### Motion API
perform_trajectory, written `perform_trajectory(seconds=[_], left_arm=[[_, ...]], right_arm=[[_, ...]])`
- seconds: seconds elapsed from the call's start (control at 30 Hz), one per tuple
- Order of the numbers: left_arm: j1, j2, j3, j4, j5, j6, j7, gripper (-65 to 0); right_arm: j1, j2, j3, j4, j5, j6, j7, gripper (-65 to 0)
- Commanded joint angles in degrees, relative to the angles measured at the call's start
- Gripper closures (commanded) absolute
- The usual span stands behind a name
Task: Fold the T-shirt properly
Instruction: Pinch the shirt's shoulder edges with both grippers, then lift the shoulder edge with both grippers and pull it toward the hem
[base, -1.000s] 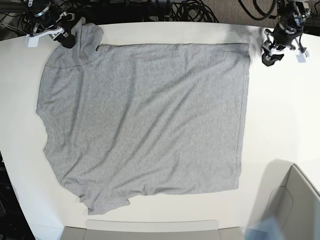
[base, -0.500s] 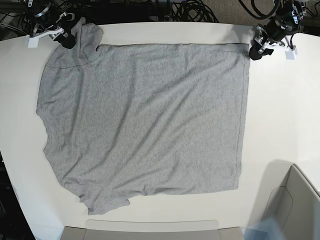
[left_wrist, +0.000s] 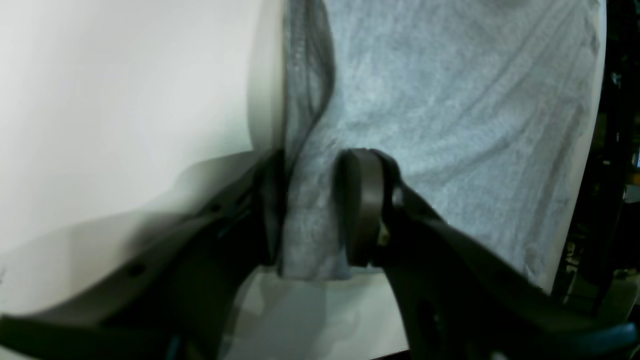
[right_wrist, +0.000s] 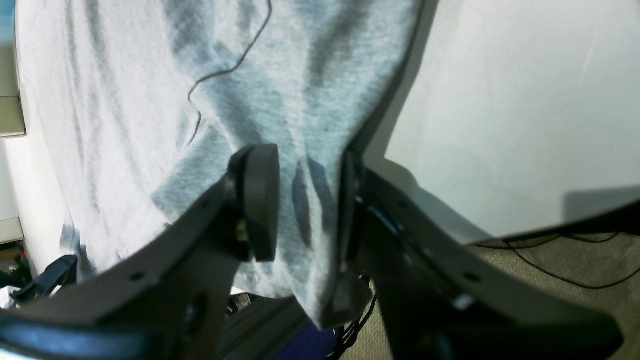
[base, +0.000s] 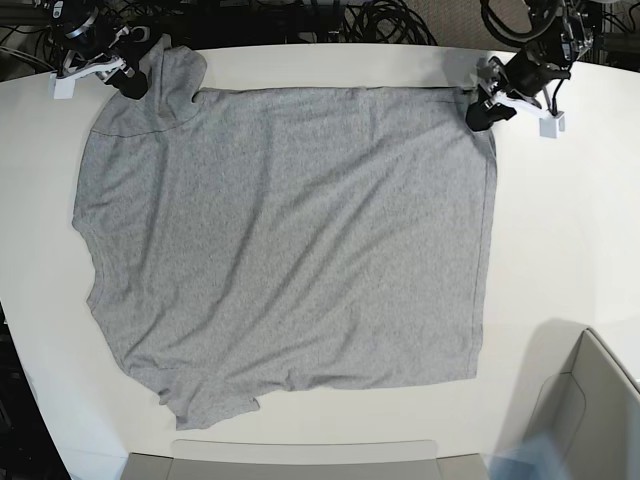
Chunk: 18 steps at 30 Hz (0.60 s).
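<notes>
- The T-shirt (base: 290, 240) lies spread flat, plain grey side up, over most of the white desk (base: 560, 220); its long axis runs across the base view, with the straight hem edge toward that view's right and the sleeves and shoulders toward its left.
- The left hand (base: 480, 108) sits at the shirt's far hem corner. In its wrist view the left hand (left_wrist: 312, 210) has its jaws partly open, one on each side of the corner of cloth, with the hem fold rising between them; a gap still shows beside the cloth, so I judge it not yet clamped.
- The right hand (base: 135, 80) is at the shirt's far shoulder corner, where the sleeve is bunched upward. In its wrist view the right hand (right_wrist: 302, 200) has its jaws partly open with wrinkled fabric hanging between them; the cloth looks lifted off the desk there, but whether the pads actually pinch it I cannot tell.
- Both hands stand along the shirt's far long edge, so the rest of the shirt lies toward the near side of the desk from them; a fold would likely carry that edge over toward the near edge.
- Each hand is already at its own corner, neither nearer than the other.
</notes>
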Motion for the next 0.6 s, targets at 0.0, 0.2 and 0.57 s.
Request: perform_trajectory(seconds=[0.0,0.2,0.57], left_arm=[[0.8,-0.2,-0.1,-0.3,2.2,1.2,1.1,-20.2],[0.5,1.4,-0.1,-0.8,7.4,1.0,0.6,-1.5],[4.3,3.0,-6.9,5.7,8.5,1.1,1.2,0.0]], right_arm=[[-0.4,0.5,0.3,0.8,-0.1,-0.4,-0.2,-18.9],[1.2,2.0,0.3,0.5,-0.2,-0.4,-0.3,0.0],[-1.2,1.7,2.5,11.3,-8.1,-0.4,0.1,0.0]])
